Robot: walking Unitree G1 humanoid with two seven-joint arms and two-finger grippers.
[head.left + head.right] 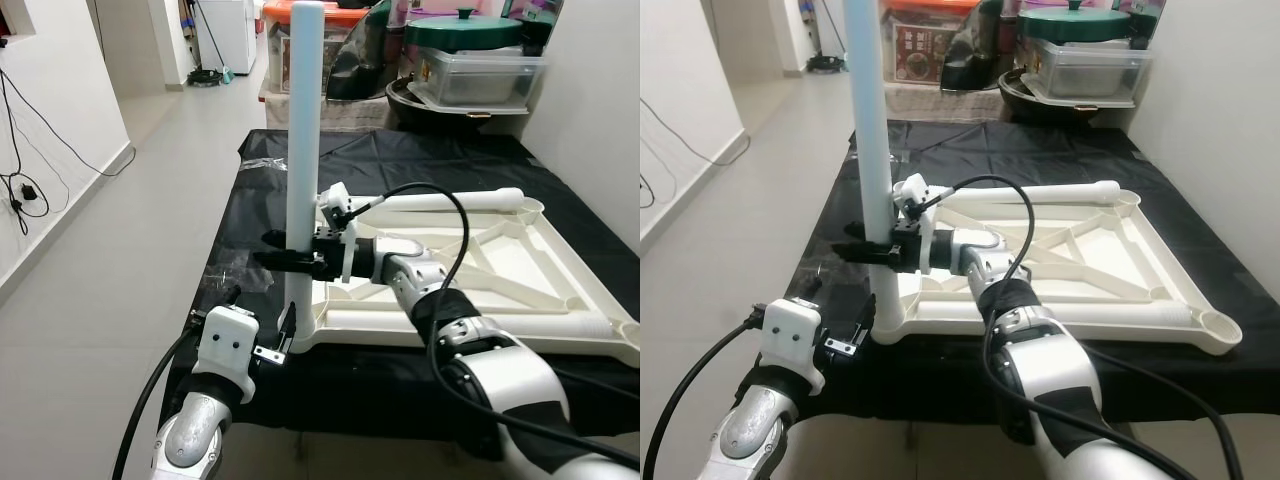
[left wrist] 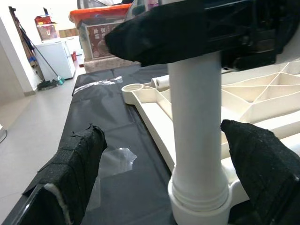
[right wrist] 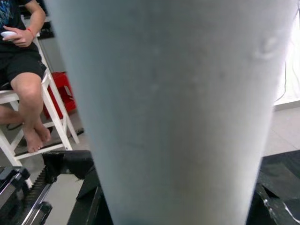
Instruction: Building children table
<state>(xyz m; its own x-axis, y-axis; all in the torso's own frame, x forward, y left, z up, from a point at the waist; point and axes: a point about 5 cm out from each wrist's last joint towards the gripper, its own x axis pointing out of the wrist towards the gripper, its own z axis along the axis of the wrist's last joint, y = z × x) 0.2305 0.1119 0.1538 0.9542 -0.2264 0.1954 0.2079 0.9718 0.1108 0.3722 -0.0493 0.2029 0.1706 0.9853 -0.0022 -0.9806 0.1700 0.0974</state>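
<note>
A white tabletop [image 1: 505, 250] lies upside down on a black-covered table [image 1: 400, 160]. One white leg [image 1: 304, 120] stands upright in its near-left corner socket [image 2: 199, 206]. My right gripper [image 1: 288, 261] is shut on this leg well below mid height; the right wrist view shows the leg [image 3: 173, 117] close up. My left gripper [image 1: 286, 338] is open low by the socket, its fingers [image 2: 70, 173] standing either side of the leg base without touching it. Two more loose legs lie on the tabletop, one along the far edge [image 1: 455, 201], one along the near edge [image 1: 470, 325].
Storage boxes [image 1: 320, 40], a green-lidded pot [image 1: 465, 30] and a clear tub [image 1: 480, 75] crowd the table's far end. Crumpled plastic wrap [image 1: 265, 162] lies on the cloth. Cables [image 1: 25, 190] hang on the left wall. A person sits on a white chair [image 3: 23, 70].
</note>
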